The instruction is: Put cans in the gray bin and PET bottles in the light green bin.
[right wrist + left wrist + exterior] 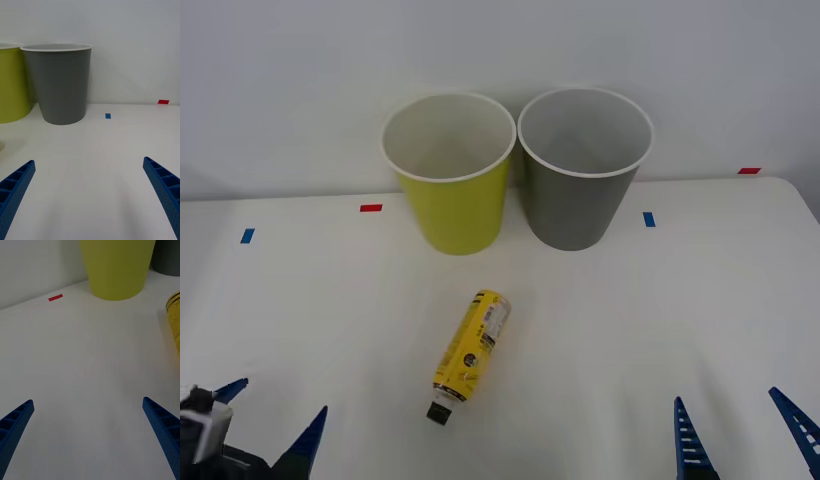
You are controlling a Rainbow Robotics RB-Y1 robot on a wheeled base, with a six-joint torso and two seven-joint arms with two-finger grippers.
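While the left gripper (272, 415) moves and the right gripper (740, 425) waits, both spread wide and empty at the near table edge, the bottle (471, 346) lies untouched before the light green bin (455, 205), probably awaiting a left-arm reach and grasp.

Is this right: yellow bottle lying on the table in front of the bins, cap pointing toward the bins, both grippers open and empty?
Not quite. In the front view the yellow bottle lies with its black cap toward the robot, away from the light green bin and the gray bin. The rest holds: left gripper and right gripper are open and empty.
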